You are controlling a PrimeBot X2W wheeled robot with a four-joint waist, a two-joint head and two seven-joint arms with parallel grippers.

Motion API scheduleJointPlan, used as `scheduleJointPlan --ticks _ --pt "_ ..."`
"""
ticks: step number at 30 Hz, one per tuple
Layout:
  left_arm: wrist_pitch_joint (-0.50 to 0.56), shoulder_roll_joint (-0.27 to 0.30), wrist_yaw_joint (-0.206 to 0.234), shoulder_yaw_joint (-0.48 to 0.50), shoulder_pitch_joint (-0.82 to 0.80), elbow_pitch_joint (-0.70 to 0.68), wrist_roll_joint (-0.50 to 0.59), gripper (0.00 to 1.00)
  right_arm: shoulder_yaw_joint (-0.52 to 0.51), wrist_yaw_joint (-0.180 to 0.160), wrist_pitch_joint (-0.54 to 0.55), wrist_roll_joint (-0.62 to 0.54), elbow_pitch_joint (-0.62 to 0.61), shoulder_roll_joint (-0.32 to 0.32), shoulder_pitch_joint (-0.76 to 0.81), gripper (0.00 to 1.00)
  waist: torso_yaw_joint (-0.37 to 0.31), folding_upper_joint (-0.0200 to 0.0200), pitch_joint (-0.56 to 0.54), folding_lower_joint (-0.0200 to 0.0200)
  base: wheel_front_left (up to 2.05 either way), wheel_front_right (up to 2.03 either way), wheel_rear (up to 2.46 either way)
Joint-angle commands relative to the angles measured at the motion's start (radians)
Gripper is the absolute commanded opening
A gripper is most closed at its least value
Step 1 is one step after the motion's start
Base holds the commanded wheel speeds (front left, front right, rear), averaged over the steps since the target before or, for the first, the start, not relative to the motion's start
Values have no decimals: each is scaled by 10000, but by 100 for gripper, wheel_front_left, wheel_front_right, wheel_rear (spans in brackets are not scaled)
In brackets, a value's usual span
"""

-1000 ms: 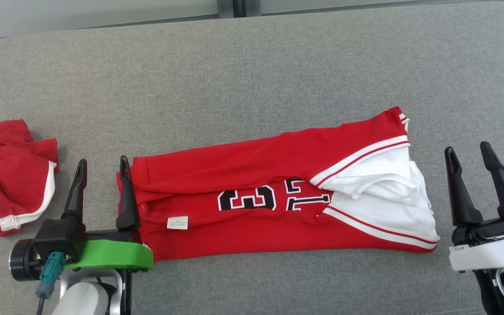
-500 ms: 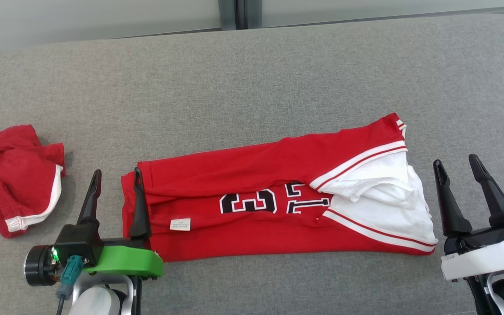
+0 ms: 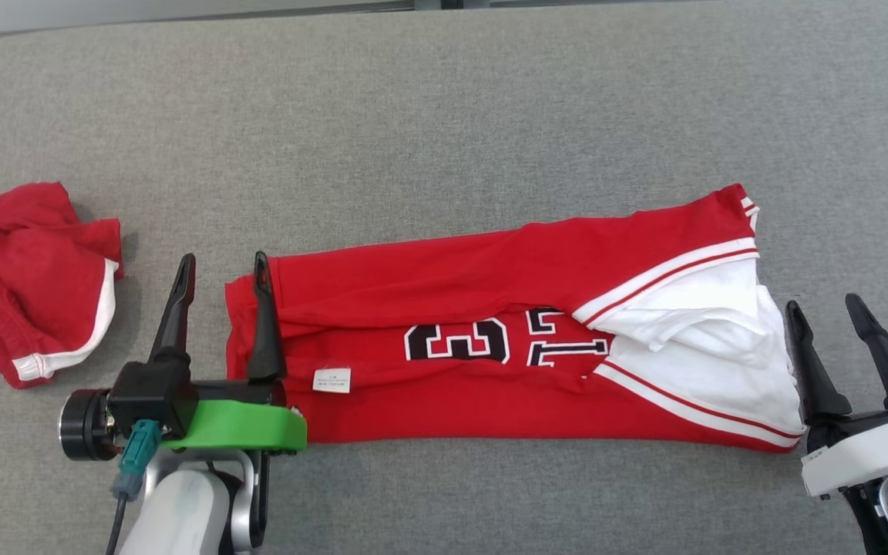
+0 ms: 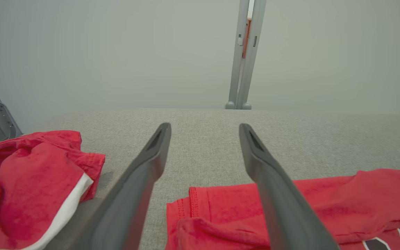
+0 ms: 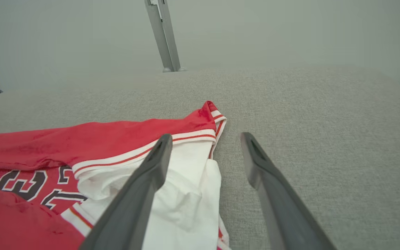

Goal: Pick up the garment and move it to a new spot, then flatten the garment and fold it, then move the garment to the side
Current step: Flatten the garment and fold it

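- Your left gripper [image 3: 224,257] sits spread apart at the red jersey's [image 3: 452,277] 9 o'clock end.
- Your right gripper [image 3: 822,303] is likewise spread at 3 o'clock.
- The black numerals [image 3: 506,343] look like 31; the white tag [image 3: 332,380] is unreadable.

Grey woven surface [image 3: 444,116], far-left corner rounded. On it: red garment [image 3: 452,270] w/ white trim, folded to a long strip, flat, centre to right. Crumpled red cloth [image 3: 35,277] w/ white edging at left, well apart.
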Motion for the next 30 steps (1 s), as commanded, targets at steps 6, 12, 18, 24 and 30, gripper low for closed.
scheduleJointPlan --ticks 6,12,18,24,30 --pt "-28 -368 -309 283 -463 54 331 100 506 -12 -202 540 1619 -201 -687 100 492 0 726 0 0 0 0" --pt "-30 -614 -560 555 -557 76 625 100 1314 -12 -158 990 2916 -316 -1442 100 516 0 881 0 0 0 0" --pt "-29 -787 -759 787 -500 148 796 100 2498 -3 474 1903 3526 -509 -1585 0 522 0 842 0 0 0 0" --pt "-29 -932 -909 1006 -325 179 978 100 2802 -11 59 2550 3183 -1074 -1607 0 419 0 717 0 0 0 0" --pt "-29 -1019 -1089 1197 -183 274 1044 100 2098 -18 -518 2837 3193 -1767 -1440 0 278 0 515 0 0 0 0"
